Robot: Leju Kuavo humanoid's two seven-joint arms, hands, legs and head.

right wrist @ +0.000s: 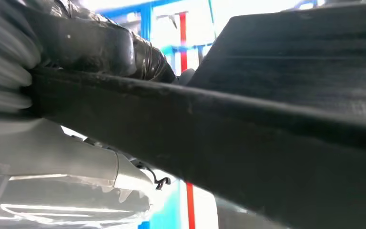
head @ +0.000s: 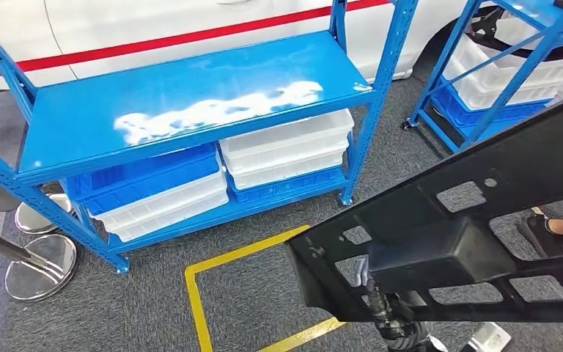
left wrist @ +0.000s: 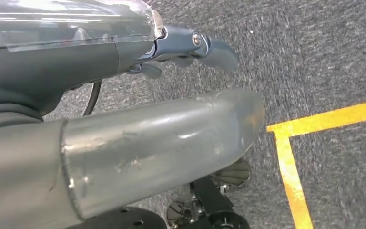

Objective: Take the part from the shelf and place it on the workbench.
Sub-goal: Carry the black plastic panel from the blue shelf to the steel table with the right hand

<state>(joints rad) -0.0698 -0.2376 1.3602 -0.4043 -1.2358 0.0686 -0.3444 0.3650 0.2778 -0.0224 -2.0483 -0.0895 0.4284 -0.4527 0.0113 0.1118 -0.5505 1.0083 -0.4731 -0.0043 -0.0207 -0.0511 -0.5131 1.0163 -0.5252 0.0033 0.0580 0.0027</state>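
A large black plastic part (head: 425, 249) with cut-out windows hangs above the floor at the lower right of the head view. My right hand (head: 367, 273) grips it from beneath, close to its near end. In the right wrist view dark fingers (right wrist: 100, 43) lie over one edge of the part (right wrist: 267, 119) and the grey thumb (right wrist: 52, 152) presses from the other side. The blue shelf (head: 190, 103) stands ahead on the left with a bare top board. My left hand (left wrist: 124, 95) hangs over the grey carpet, fingers apart, holding nothing.
White and blue bins (head: 286, 150) fill the shelf's lower level. A second blue rack (head: 498, 81) with bins stands at the right. Yellow tape (head: 198, 293) marks the carpet. Chrome post bases (head: 40, 268) sit at the left. A white car (head: 154, 29) is behind. A person's shoe (head: 557, 227) is at the right edge.
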